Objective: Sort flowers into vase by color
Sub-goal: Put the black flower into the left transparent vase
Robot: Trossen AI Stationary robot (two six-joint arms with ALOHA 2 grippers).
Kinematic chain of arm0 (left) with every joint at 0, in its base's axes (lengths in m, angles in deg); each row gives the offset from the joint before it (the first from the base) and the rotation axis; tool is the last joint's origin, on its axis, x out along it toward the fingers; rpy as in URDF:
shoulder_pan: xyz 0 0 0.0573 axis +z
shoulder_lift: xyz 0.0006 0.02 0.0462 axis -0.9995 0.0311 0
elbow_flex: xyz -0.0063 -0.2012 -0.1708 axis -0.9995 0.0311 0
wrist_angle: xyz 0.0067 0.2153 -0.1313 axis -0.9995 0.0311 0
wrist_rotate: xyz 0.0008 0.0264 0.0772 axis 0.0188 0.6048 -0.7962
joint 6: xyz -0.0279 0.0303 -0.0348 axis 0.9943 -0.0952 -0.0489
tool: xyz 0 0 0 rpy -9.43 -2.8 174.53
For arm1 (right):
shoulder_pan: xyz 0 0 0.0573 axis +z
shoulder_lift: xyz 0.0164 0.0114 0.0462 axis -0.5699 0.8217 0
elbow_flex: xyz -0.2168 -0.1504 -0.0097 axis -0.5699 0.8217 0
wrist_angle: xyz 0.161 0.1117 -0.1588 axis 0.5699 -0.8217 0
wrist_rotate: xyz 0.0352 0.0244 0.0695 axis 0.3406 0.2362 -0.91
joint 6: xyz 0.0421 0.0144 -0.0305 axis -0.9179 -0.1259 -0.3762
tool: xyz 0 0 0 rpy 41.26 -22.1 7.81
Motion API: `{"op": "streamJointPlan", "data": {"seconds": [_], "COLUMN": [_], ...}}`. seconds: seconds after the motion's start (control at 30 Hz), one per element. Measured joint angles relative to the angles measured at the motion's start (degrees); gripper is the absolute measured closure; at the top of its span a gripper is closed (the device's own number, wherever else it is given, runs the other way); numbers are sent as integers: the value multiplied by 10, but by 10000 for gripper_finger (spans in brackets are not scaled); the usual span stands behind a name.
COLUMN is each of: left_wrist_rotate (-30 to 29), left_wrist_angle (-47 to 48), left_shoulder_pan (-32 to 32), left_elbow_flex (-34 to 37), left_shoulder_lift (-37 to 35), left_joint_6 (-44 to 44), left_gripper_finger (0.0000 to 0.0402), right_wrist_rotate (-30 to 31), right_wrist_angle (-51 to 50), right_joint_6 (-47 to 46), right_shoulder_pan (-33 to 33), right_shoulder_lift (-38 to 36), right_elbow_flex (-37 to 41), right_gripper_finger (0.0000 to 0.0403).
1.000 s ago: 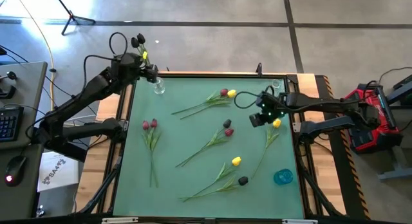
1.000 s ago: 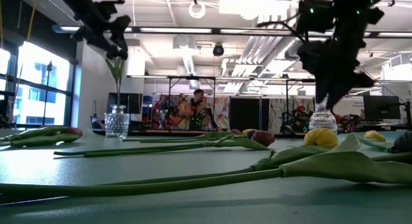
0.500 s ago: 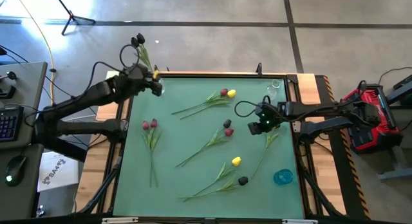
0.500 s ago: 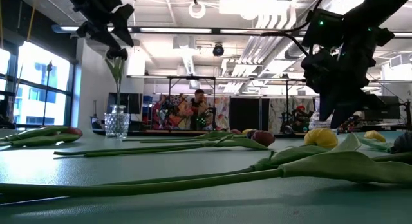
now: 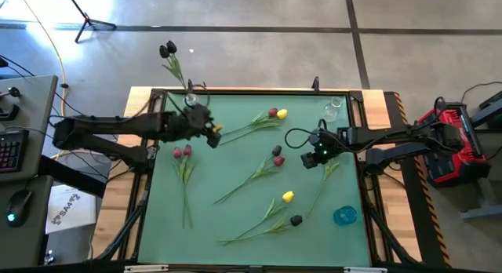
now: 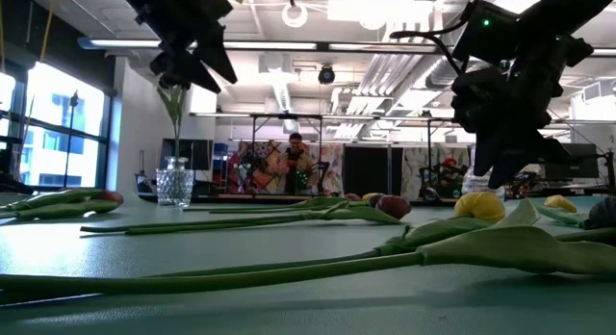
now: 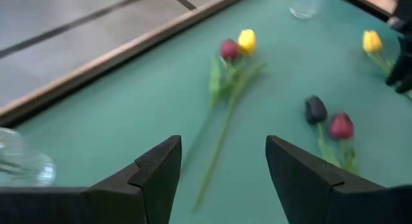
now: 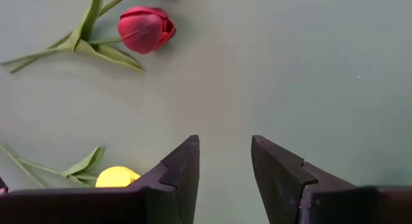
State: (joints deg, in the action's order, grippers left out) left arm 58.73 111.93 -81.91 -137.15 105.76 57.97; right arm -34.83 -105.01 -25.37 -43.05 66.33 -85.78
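Note:
Two black flowers stand in the clear vase at the table's far left corner. My left gripper hovers open over the mat near that vase, facing the red and yellow pair. My right gripper hangs open just above the mat at the right. A yellow flower's head lies beside one of its fingers, outside the gap. That flower's stem runs toward the near edge. A red head and a black head lie beyond the gripper.
Two red flowers lie at the left. A yellow one and a black one lie near the front. A second clear vase stands far right and a blue vase near right. A person shows in the room behind.
My left gripper has swung away from the far left vase, down and toward the table's middle, staying open. The black flowers stay in the vase. My right gripper has sunk a little and tipped, and now covers the yellow head in the high view.

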Motion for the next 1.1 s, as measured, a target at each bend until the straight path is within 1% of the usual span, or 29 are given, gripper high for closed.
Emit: {"op": "streamJointPlan", "data": {"seconds": [0.17,0.33,0.5,0.8,0.9,1.1], "left_wrist_rotate": [0,2,32,46,65,144], "left_wrist_angle": [-24,-45,-71,-100,-118,-206], "left_shoulder_pan": [-37,-66,-83,-106,-112,-121], "left_elbow_flex": [0,0,0,0,0,0], "left_shoulder_lift": [45,76,103,136,153,205], "left_joint_6": [36,66,71,91,79,32], "left_gripper_finger": [190,190,190,190,190,190], "right_wrist_rotate": [0,0,0,-6,-9,-23], "right_wrist_angle": [0,0,0,-2,-2,3], "right_joint_6": [3,7,8,8,8,8], "right_shoulder_pan": [15,29,36,36,36,36], "right_shoulder_lift": [0,0,0,0,0,0], "right_elbow_flex": [0,0,0,0,0,0], "right_gripper_finger": [273,273,273,273,273,273]}}
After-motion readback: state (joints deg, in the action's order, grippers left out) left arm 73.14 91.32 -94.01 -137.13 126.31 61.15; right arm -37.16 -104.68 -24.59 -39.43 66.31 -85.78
